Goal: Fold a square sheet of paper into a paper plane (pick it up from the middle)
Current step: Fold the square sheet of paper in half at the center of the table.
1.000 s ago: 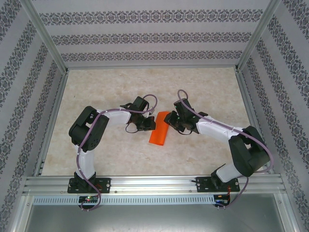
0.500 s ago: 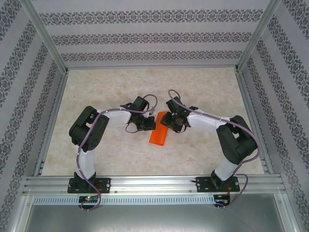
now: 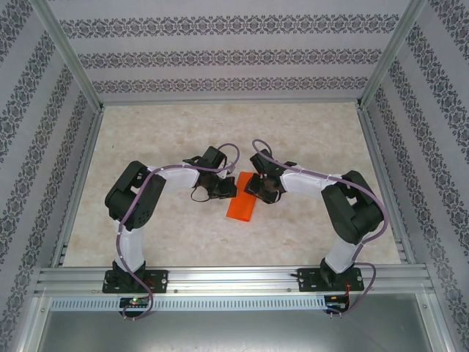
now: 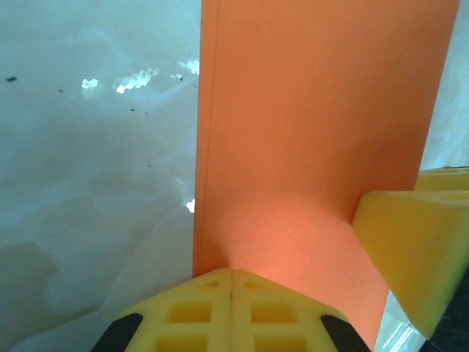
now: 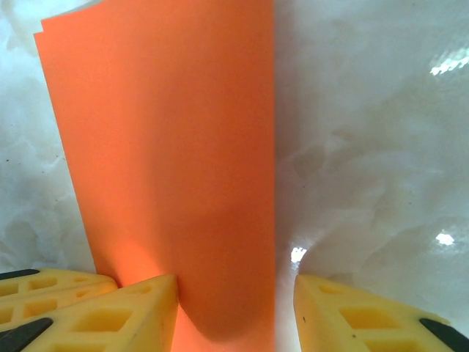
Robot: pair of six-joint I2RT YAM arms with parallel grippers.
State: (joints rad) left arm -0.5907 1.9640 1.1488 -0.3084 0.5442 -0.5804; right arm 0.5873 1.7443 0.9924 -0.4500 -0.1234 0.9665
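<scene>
The square sheet of paper point(image 3: 242, 207) lies folded into a long orange rectangle in the middle of the table; a paper plane is out of view. My left gripper point(image 3: 229, 189) is shut, its tips pressed together on the paper point(image 4: 308, 132) close to its left long edge point(image 4: 231, 275). My right gripper point(image 3: 253, 192) is open halfway along the paper. It straddles the right edge of the paper point(image 5: 176, 147), one finger on the orange surface and the other over bare table point(image 5: 234, 286). A right finger point(image 4: 418, 249) shows in the left wrist view.
The marbled table top point(image 3: 308, 139) has free room around the paper. Patterned walls with metal posts point(image 3: 77, 73) enclose the back and sides. An aluminium rail point(image 3: 234, 277) carrying both arm bases runs along the near edge.
The right arm has lowered its gripper towards the paper, and its jaws have opened a little wider. The left gripper and the paper have not moved.
</scene>
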